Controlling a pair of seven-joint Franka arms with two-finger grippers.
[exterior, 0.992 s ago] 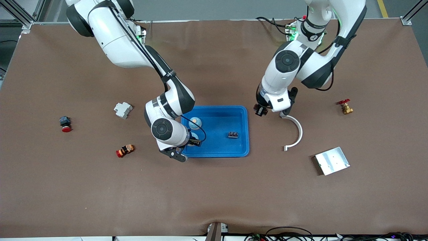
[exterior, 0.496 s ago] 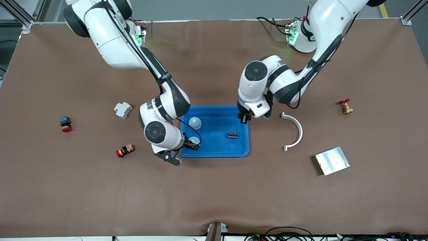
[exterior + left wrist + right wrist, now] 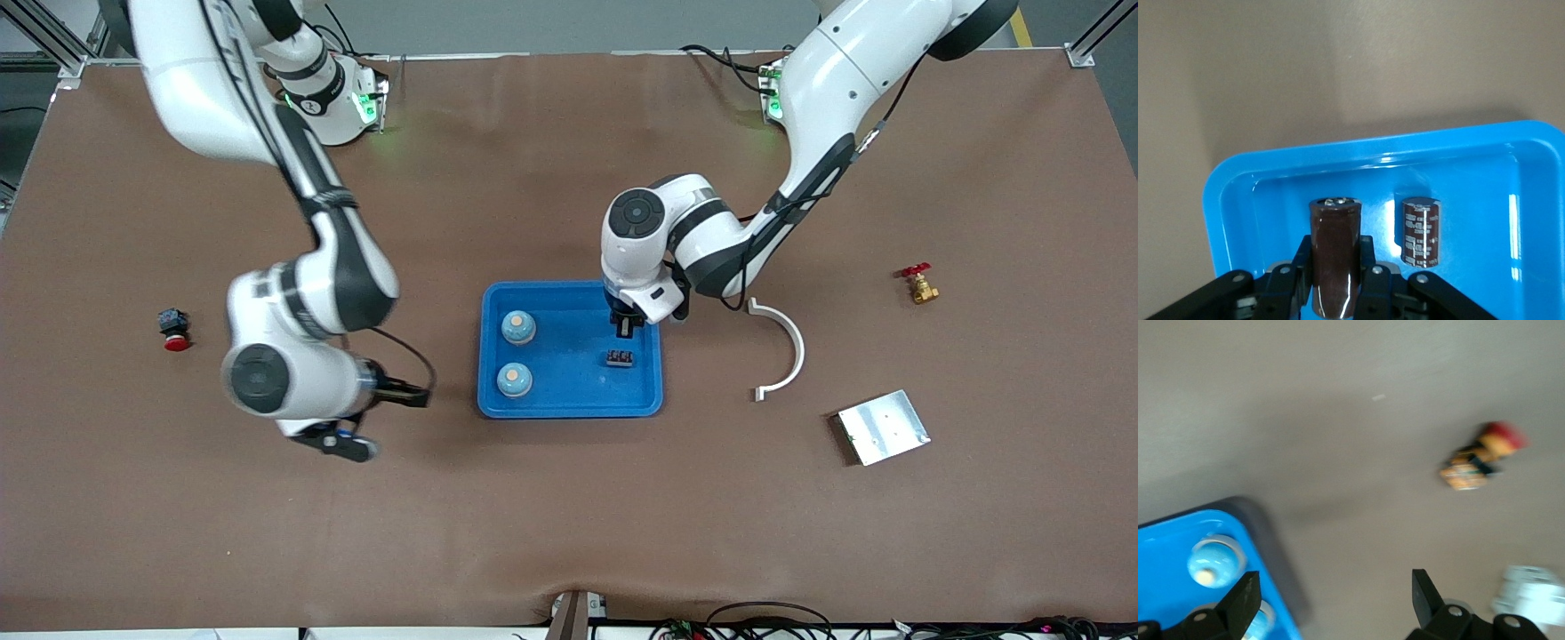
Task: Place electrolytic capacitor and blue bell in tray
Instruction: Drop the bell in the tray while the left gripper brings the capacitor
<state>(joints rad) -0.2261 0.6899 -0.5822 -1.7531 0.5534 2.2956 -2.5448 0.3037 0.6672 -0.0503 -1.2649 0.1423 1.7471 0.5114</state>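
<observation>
The blue tray was positioned near the middle of the tabletop. Two blue bells were seated in it at the end toward the right arm: one bell farther from the front camera and a second bell nearer to it. A small dark part, shown in the left wrist view as a brown capacitor, was lying on the tray floor at the end toward the left arm. The left tool was held over that end of the tray, its fingers clamped on another brown capacitor that was kept level between them. The right tool was located over bare tabletop beside the tray, toward the right arm's end, with its fingers spread wide and nothing between them. A red-capped part and a white block were visible on the tabletop in the right wrist view only. A red push button was lying toward the right arm's end. A white curved piece, a silver plate and a brass valve were lying toward the left arm's end.
</observation>
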